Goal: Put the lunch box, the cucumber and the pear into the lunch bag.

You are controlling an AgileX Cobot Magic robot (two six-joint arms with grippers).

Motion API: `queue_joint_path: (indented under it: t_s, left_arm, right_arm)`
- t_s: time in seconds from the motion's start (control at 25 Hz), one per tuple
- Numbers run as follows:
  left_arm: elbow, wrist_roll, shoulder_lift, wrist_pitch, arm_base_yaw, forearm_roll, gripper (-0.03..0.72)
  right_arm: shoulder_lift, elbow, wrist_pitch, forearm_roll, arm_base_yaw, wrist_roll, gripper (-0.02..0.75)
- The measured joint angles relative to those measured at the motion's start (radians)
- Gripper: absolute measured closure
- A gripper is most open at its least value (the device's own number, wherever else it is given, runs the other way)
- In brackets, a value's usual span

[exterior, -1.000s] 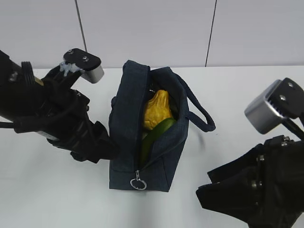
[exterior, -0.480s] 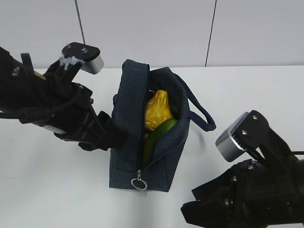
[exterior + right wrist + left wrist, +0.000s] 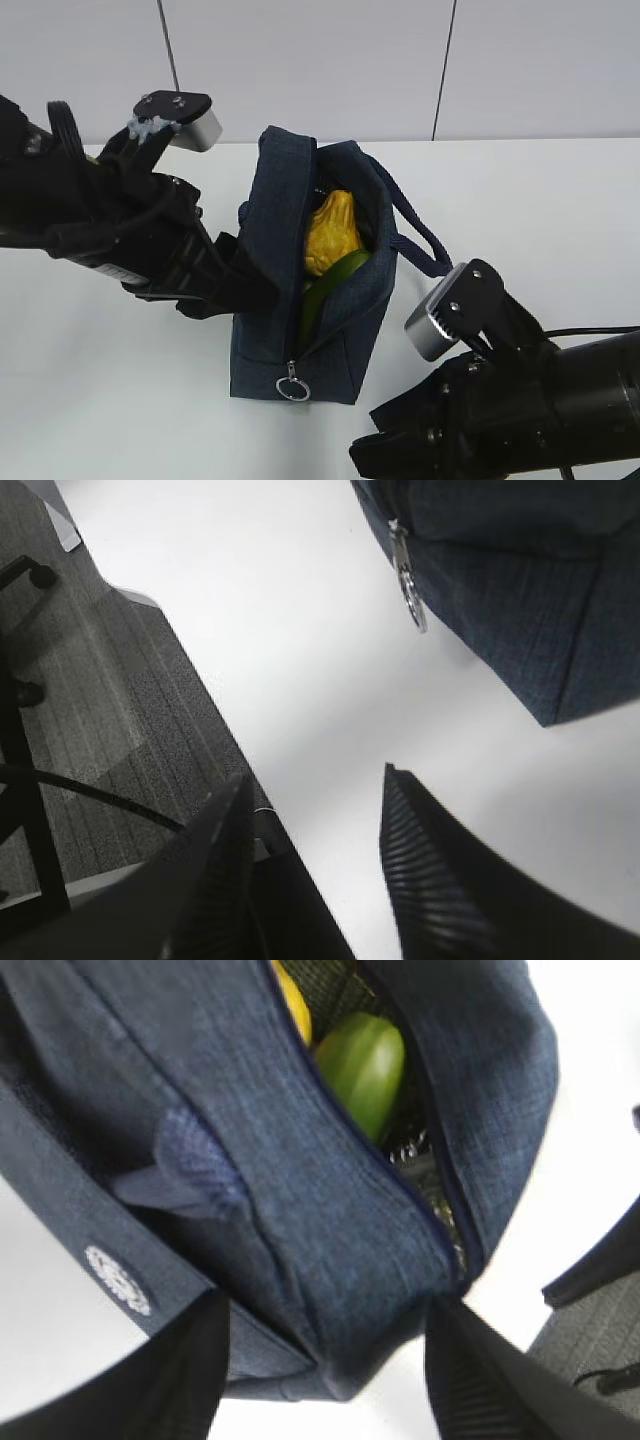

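- The left gripper's (image 3: 325, 1380) fingers (image 3: 175, 1385) stand apart, one on each side of the near lower end of the lunch bag (image 3: 310, 290). The navy cloth bulges between them, but I cannot tell whether the pads press it or only flank it.
- The right gripper's (image 3: 315, 875) fingers (image 3: 430, 870) are spread wide with nothing between them, hanging over the white table (image 3: 300, 660) close to its edge, apart from the bag.
- The lunch bag stands upright in the middle of the table with its zipper open along the top. Its silver ring pull (image 3: 292, 387) hangs at the front lower end, and the strap handle (image 3: 425, 240) loops out to the right.
- The pear (image 3: 333, 232) sits inside the bag, its yellow-orange body showing through the open mouth with the narrow neck pointing up.
- The cucumber (image 3: 335, 275) lies just beside and below the pear inside the bag. Its green rounded end also shows in the left wrist view (image 3: 365, 1065), against a silvery lining.
- The lunch box cannot be seen in any view.
- In the exterior view the left arm (image 3: 110, 230) reaches in against the bag's left side, and the right arm (image 3: 520, 400) sits low at the front right, near the bag's corner but not touching it.
- Past the table edge, the right wrist view shows grey carpet (image 3: 110, 710).
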Motion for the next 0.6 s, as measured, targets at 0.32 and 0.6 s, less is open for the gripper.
queue_joint_path:
  t_s: [0.32, 0.6]
  left_arm:
    - [0.000, 0.001, 0.015, -0.059, 0.000, -0.003, 0.388]
    - [0.000, 0.001, 0.061, -0.071, 0.000, -0.012, 0.545]
  right_arm:
    - [0.067, 0.000, 0.033, 0.080, 0.000, -0.161, 0.444]
    - [0.076, 0.000, 0.072, 0.083, 0.000, -0.068, 0.479]
